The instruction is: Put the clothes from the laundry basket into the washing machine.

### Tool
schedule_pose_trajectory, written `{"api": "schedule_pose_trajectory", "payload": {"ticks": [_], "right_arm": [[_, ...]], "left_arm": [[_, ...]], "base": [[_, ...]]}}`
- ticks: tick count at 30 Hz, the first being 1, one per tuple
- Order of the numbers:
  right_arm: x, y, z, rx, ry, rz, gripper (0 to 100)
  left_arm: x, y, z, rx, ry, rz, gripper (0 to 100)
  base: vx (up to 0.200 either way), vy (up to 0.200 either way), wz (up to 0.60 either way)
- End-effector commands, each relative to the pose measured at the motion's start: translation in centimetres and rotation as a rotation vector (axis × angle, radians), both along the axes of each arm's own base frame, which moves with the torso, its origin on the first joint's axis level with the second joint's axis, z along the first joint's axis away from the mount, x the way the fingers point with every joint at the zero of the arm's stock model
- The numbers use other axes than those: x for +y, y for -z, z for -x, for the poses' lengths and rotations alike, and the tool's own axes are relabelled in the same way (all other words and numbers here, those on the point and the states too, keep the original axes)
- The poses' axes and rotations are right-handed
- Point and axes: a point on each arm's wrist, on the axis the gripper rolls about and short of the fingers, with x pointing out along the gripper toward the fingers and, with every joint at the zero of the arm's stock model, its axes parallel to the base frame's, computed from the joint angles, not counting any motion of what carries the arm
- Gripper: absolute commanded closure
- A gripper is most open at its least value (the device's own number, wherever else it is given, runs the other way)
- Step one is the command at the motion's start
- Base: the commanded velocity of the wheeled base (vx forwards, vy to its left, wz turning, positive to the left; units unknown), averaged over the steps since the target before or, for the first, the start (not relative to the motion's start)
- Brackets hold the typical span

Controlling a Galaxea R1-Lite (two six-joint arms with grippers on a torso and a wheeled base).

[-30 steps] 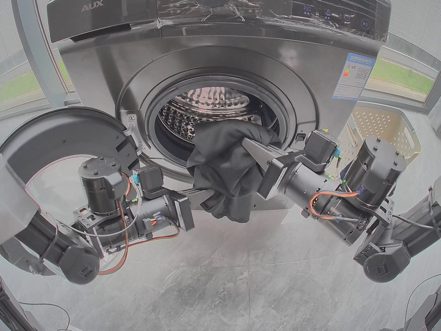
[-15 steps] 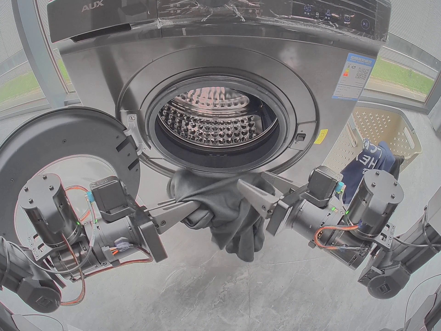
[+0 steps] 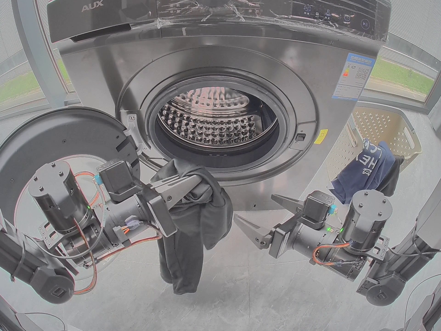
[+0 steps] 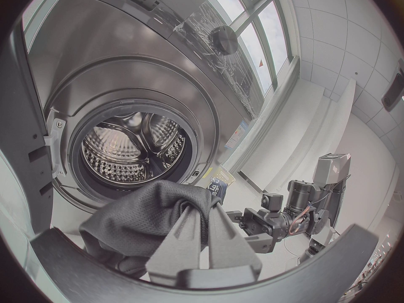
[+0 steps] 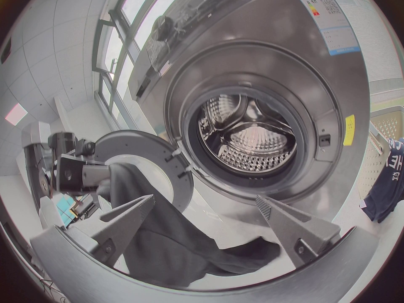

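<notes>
Left hand (image 3: pixel 195 182) is clamping a bunched fold of the dark garment (image 3: pixel 193 226), which is hanging limp just below the washing machine (image 3: pixel 257 56) opening | right hand (image 3: pixel 255 208) is hovering nearby, fingers apart | cloth is looking soft, light and floppy; probably best gripped mid-bunch.

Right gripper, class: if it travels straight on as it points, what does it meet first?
The right gripper probably meets the dark garment hanging from the left gripper; depth unclear.

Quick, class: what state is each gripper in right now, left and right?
Left gripper: shut on the dark grey garment.
Right gripper: open, holding nothing.
</notes>
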Motion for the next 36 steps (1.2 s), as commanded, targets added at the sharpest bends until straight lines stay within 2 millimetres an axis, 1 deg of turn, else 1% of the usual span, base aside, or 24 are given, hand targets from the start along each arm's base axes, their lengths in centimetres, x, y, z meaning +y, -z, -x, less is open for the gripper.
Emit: {"api": "schedule_pose_trajectory", "payload": {"ticks": [1,4,5,6,7,11,13,18,21,26,30,32,33,36], "right_arm": [[0.4,0.5,0.0,0.008,-0.010,0.016,0],[0.8,0.9,-0.3,0.002,-0.015,0.030,0],[1.7,1.0,-1.0,-0.026,-0.025,0.005,0],[1.9,1.1,-1.2,-0.031,-0.028,0.002,0],[2.2,1.1,-1.9,-0.045,-0.025,-0.010,0],[3.1,1.1,-3.7,-0.073,-0.017,-0.032,0],[3.5,1.3,-4.2,-0.081,-0.017,-0.030,0],[4.2,2.1,-4.3,-0.072,-0.027,-0.012,0],[4.5,2.1,-4.5,-0.078,-0.030,-0.018,0],[5.2,1.4,-5.1,-0.103,-0.031,-0.040,0],[6.0,1.9,-5.6,-0.107,-0.039,-0.029,0],[6.0,1.9,-5.6,-0.107,-0.039,-0.029,0],[6.5,2.0,-5.2,-0.112,-0.081,-0.035,0],[6.7,1.9,-4.5,-0.109,-0.101,-0.036,0]], "left_arm": [[-0.3,1.0,-0.9,0.023,-0.010,-0.016,100],[-0.3,1.1,-0.9,0.018,-0.019,-0.014,100],[-0.3,0.9,-1.0,0.011,-0.034,-0.005,100],[-0.3,0.9,-1.0,0.009,-0.037,-0.003,100],[-0.3,0.9,-1.0,0.008,-0.037,-0.002,100],[-0.4,0.5,-1.1,-0.011,-0.039,0.011,100],[-0.4,0.4,-1.1,-0.017,-0.039,0.015,100],[-0.4,0.4,-1.1,-0.018,-0.039,0.016,100],[-0.4,0.3,-1.2,-0.024,-0.039,0.020,100],[-0.5,0.1,-1.3,-0.029,-0.043,0.025,100],[-0.5,0.2,-1.4,-0.024,-0.058,0.025,100],[-0.5,0.2,-1.4,-0.024,-0.058,0.025,100],[-0.6,0.5,-1.6,-0.018,-0.066,0.020,100],[-0.6,0.7,-1.8,-0.012,-0.080,0.017,100]], "base": [[0.000,0.000,0.00],[0.000,0.000,0.00],[0.000,0.000,0.00],[0.000,0.000,0.00],[0.000,0.000,0.00],[0.000,0.000,0.00],[0.000,0.000,0.00],[0.000,0.000,0.00],[0.000,0.000,0.00],[0.000,0.000,0.00],[0.000,0.000,0.00],[0.000,0.000,0.00],[0.000,0.000,0.00],[0.000,0.000,0.00]]}}
